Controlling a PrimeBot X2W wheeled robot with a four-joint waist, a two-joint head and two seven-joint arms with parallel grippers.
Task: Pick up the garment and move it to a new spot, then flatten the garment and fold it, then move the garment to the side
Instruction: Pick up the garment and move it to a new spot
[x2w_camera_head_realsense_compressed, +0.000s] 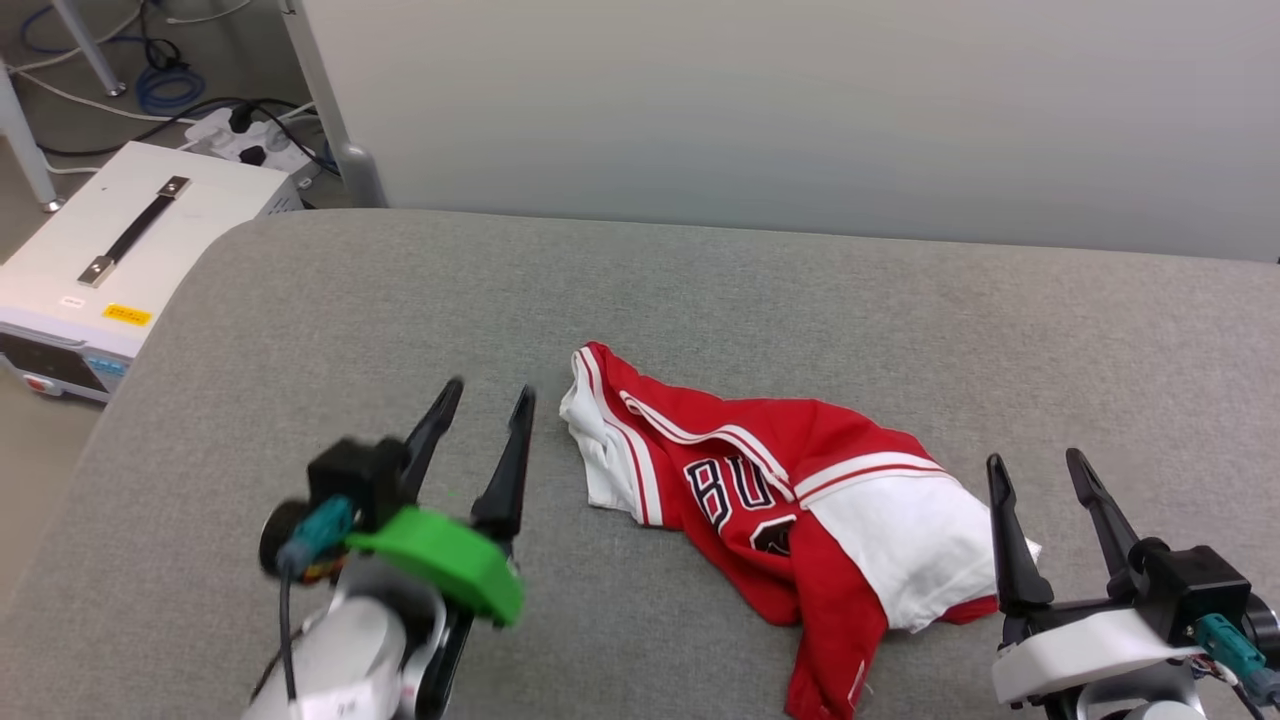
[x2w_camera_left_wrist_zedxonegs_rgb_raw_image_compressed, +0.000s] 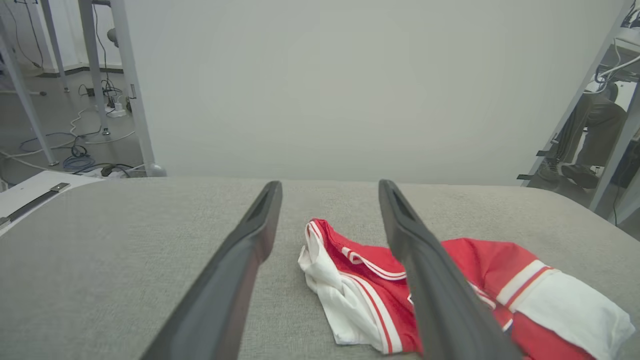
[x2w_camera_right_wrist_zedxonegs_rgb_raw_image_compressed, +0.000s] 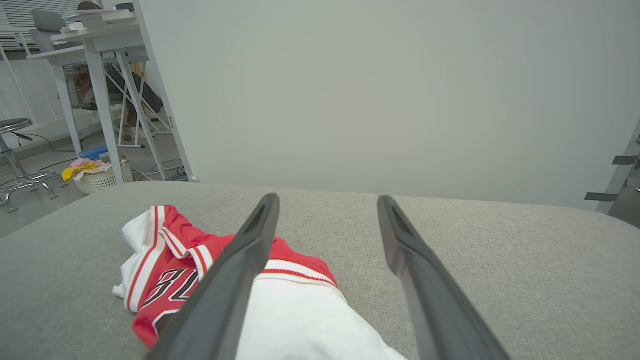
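The crumpled red jersey T-shirt with white sleeves (x2w_camera_head_realsense_compressed: 760, 470) lies heaped on the grey fabric-covered worktop (x2w_camera_head_realsense_compressed: 400, 290), between the left gripper (x2w_camera_head_realsense_compressed: 490, 392) and the right gripper (x2w_camera_head_realsense_compressed: 1035, 460), whose jaws both stand wide and empty. It looks light, soft and limp, so it should pinch best at a sleeve hem or the striped trim. Bare worktop lies open behind it and to the left.
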